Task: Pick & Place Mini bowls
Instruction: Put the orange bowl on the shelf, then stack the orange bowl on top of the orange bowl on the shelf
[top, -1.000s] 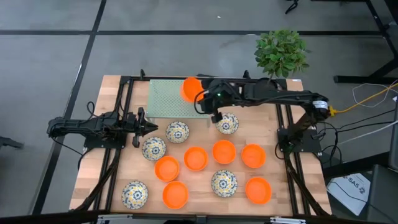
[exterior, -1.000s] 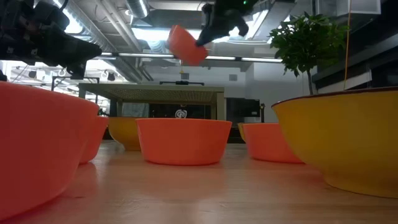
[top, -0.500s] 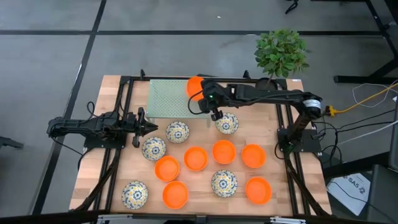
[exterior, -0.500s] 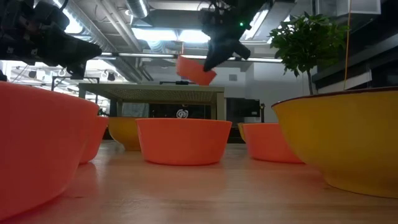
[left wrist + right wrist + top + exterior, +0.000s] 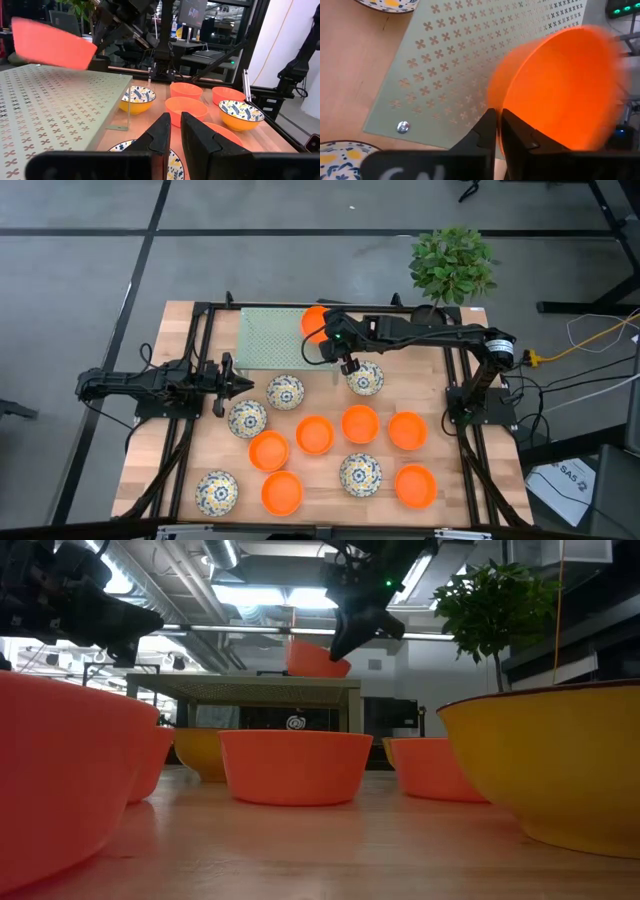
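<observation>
1. My right end effector (image 5: 334, 343) is up in the air over the far side of the bench (image 5: 440, 490), above the corner of a green raised tray (image 5: 268, 338) with little cross holes.
2. Its two fingers are almost together, and an orange bowl (image 5: 314, 321) is right at their tips. In my right wrist view the bowl's rim sits at the fingertips (image 5: 489, 131), and the bowl (image 5: 560, 90) looks blurry.
3. I cannot tell if those fingers are pinching the rim or letting go.
4. In the low view that bowl (image 5: 315, 659) hangs just above the tray's top (image 5: 250, 686), a bit tilted.
5. My left end effector (image 5: 229, 379) waits on the left side of the bench, just beside a flowery bowl (image 5: 247, 418). Its fingers (image 5: 159, 134) have only a thin gap between them, and they hold nothing.
6. The other mini bowls sit on the bench in front of the tray. Some are plain orange, like one (image 5: 361, 423) in the middle. Some are white with blue and yellow flowers, like one (image 5: 366, 378) under my right arm.
7. A green plant (image 5: 452, 264) stands at the far right corner.
</observation>
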Motion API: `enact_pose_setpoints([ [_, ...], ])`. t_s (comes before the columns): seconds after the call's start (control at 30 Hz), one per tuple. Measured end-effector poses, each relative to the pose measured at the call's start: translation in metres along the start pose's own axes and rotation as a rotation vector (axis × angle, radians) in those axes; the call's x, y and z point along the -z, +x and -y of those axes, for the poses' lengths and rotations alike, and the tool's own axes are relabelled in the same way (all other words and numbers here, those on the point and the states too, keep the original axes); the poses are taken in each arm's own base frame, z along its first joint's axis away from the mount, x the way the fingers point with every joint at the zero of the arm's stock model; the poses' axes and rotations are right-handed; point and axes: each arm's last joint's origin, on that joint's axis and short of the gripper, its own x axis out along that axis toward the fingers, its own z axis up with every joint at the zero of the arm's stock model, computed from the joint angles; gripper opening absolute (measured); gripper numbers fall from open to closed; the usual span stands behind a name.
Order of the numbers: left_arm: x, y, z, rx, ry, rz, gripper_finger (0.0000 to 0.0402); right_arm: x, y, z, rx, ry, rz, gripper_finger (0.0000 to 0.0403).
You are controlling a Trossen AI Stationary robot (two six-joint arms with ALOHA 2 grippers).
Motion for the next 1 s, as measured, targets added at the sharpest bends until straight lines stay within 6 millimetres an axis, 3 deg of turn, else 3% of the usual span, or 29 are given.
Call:
enact_pose_setpoints([
  [0.4, 0.000, 0.000, 0.000, 0.000, 0.000, 0.000, 0.0038, -0.003, -0.005, -0.004, 0.015, 0.024, -0.021, 0.0041],
  [0.63, 0.000, 0.000, 0.000, 0.000, 0.000, 0.000, 0.0038, -0.030, -0.037, -0.003, 0.108, -0.011, -0.009, 0.0041],
  [0.8, 0.000, 0.000, 0.000, 0.000, 0.000, 0.000, 0.0038, -0.047, -0.062, -0.003, 0.017, 0.001, 0.104, 0.0041],
  [1.0, 0.000, 0.000, 0.000, 0.000, 0.000, 0.000, 0.0038, -0.053, -0.080, -0.012, -0.135, 0.117, 0.145, 0.0041],
])
